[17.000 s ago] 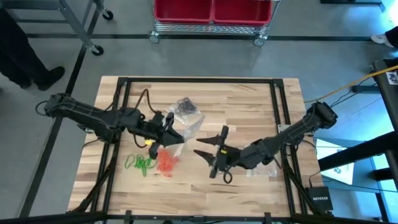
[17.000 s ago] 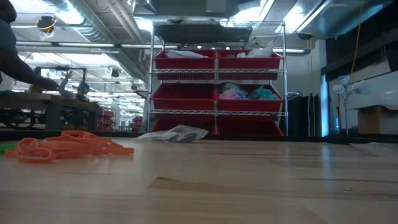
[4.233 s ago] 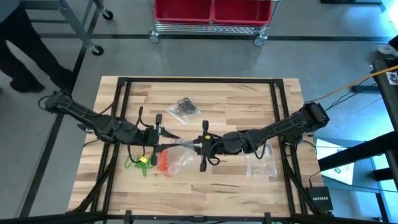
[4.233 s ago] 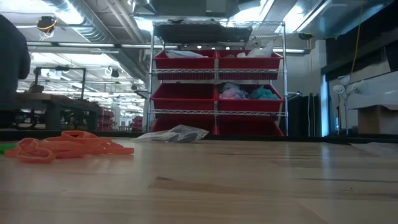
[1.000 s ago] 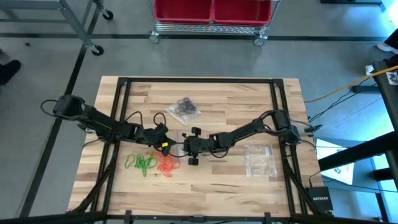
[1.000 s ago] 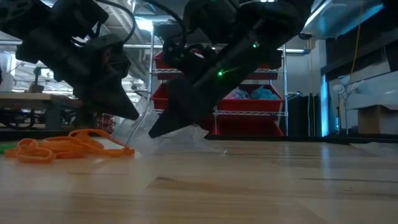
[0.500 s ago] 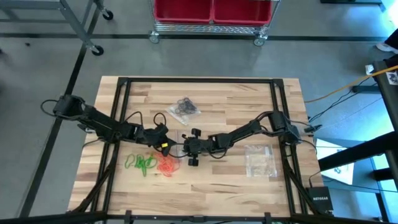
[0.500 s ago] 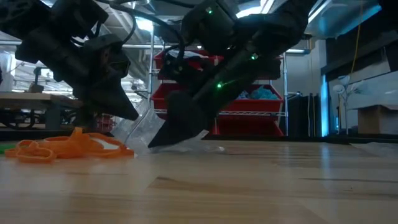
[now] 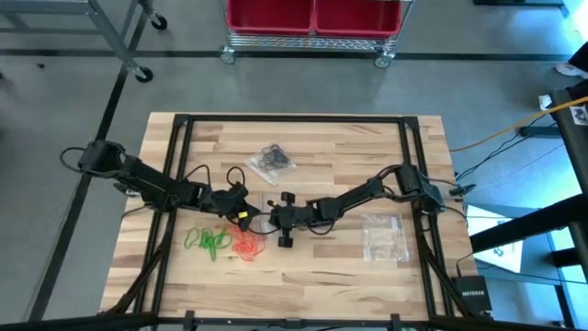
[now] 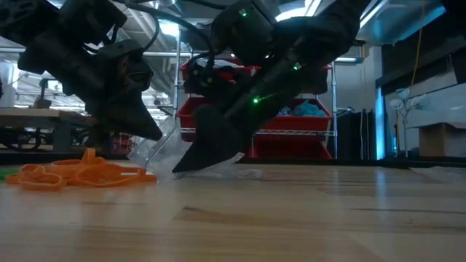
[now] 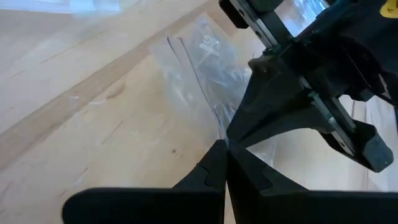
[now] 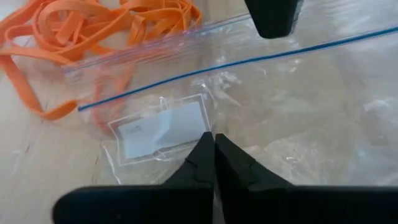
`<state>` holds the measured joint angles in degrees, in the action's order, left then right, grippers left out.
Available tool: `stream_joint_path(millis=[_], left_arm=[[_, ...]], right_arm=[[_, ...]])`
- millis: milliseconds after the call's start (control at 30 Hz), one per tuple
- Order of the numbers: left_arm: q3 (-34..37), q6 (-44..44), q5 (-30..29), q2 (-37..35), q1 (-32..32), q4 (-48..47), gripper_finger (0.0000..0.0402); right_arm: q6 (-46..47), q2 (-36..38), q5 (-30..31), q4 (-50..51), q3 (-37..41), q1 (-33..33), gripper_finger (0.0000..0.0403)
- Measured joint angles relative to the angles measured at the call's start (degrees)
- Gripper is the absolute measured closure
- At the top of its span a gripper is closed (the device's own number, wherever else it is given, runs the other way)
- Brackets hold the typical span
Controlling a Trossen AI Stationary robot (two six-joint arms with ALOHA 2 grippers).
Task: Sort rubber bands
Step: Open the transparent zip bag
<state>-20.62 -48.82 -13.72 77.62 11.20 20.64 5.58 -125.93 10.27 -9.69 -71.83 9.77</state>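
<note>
Butcher-block planks make up the table (image 9: 367, 147), with red bins on a wire rack (image 10: 255, 109) in the room beyond. At the table's middle both arms meet over a clear plastic bag (image 12: 280, 93): the left gripper (image 11: 221, 152) has its fingers pressed together, pinching the bag's film, and the right gripper (image 12: 213, 144) is likewise closed, its tips nipping the bag near its white label (image 12: 163, 130) below the blue zip line (image 12: 249, 59). The rubber bands lie in three lots: orange rubber bands (image 9: 246, 245) heaped just left of the bag's mouth, some seemingly under its edge, green rubber bands (image 9: 208, 241) further left, and black rubber bands (image 9: 272, 158) inside another bag toward the far side. A further clear bag (image 9: 384, 237) lies to the right. I judge the bands light, soft and stretchy, apt to tangle and drag neighbours along, so a pinch on a single strand at the heap's edge should lift best; the bag is slick, limp film that will slide and crumple, best held at its stiff zip rim. Whether the bag's mouth is open is hard to make out, and the low view hides the contact points behind both dark grippers
</note>
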Motion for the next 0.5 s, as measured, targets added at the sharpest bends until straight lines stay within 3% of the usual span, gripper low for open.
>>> stream_joint_path(millis=[300,500], left_arm=[[0.0,6.3,0.7,-0.8,0.4,1.3,0.0401],[0.0,12.2,0.6,-7.3,1.4,0.9,0.0401]], right_arm=[[-0.6,1.8,-1.1,1.6,0.3,-0.1,0.0402],[-1.3,7.0,-1.2,2.6,0.5,-0.1,0.0403]])
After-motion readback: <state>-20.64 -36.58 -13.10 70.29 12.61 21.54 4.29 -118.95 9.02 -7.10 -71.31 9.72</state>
